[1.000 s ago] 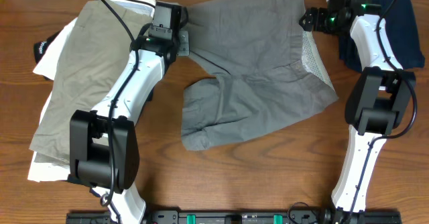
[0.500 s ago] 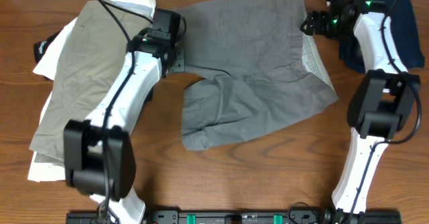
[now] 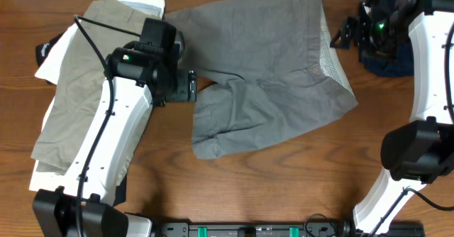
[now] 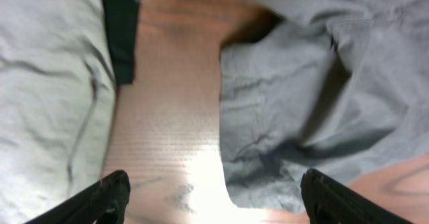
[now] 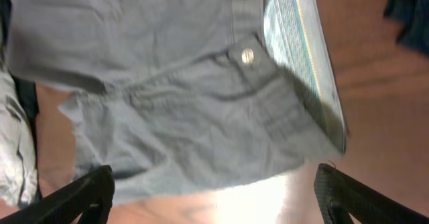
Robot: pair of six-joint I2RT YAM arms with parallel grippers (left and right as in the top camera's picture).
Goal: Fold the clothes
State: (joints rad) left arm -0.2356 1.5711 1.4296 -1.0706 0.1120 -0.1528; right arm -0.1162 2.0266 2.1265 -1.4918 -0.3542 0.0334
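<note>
The grey shorts (image 3: 269,67) lie spread flat on the wooden table (image 3: 284,187), waistband to the right. My left gripper (image 3: 190,86) hovers beside the crotch notch. It is open, with bare wood between its fingers (image 4: 100,200) and the grey cloth (image 4: 301,103) to its right. My right gripper (image 3: 344,38) hangs just off the waistband, open and empty. In the right wrist view it (image 5: 218,200) looks down on the shorts (image 5: 181,83), a pocket button (image 5: 247,56) and the mesh waistband lining (image 5: 301,56).
Khaki shorts (image 3: 85,74) lie on a white garment (image 3: 53,61) at the left, with a black piece (image 3: 44,50) poking out. A navy garment (image 3: 390,61) sits at the far right under the right arm. The khaki cloth (image 4: 47,83) shows left of my left gripper.
My left gripper has opened, let go of the shorts' leg edge and drawn back toward the front. The right arm has swung right, off the waistband. The left leg now lies flatter.
</note>
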